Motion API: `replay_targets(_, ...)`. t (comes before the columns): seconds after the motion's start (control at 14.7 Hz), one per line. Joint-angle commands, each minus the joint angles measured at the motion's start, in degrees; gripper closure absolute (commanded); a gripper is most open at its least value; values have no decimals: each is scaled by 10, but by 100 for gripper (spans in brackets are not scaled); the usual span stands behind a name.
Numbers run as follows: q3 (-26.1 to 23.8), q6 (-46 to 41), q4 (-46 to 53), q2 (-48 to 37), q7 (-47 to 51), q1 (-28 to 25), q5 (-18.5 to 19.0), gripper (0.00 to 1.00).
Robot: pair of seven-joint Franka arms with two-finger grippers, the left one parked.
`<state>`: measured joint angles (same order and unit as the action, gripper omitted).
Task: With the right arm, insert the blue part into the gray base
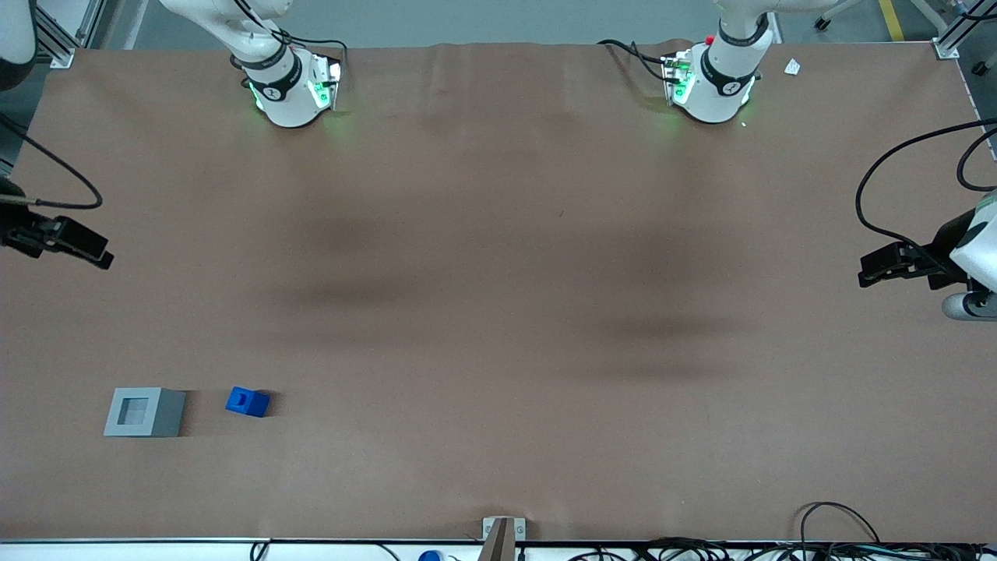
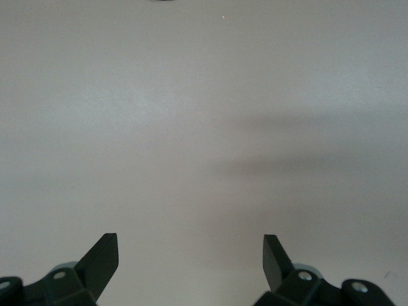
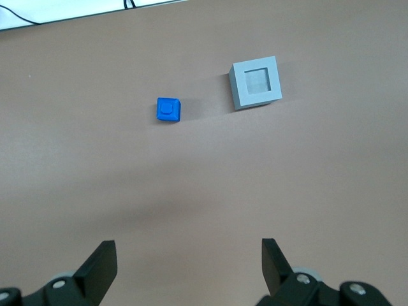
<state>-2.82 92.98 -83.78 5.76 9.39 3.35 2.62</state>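
Blue part point(image 1: 247, 402) and gray base point(image 1: 145, 412) apart on the counter point(image 1: 498, 312).
End effector point(image 3: 189, 264), fingers spread and empty, hovers high; the part lies at its 12 o'clock, the base at 1 o'clock.

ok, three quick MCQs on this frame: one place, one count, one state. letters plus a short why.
1. Where is the blue part relative to the gray base?
A. inside its socket
B. beside it on the table, apart
C. stacked on its top

2. How many blue parts lie on the table?
A. one
B. two
C. three

3. What state is the right arm's gripper in?
A. shut on the blue part
B. shut, empty
C. open, empty

Key: 1 B, bare table shows between the two. 2 A, only one blue block appears in the front and right wrist views. 3 C, its fingers stand wide apart with nothing between them, well off both blocks.
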Motion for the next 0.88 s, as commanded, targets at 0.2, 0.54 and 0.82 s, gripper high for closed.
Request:
replay_targets(0.2, -2, 26, -57, -42, -48, 15, -27, 0)
replay_targets(0.54, -3, 21, -31, -37, -55, 22, -20, 0)
replay_targets(0.82, -4, 16, -27, -38, -54, 15, -19, 0)
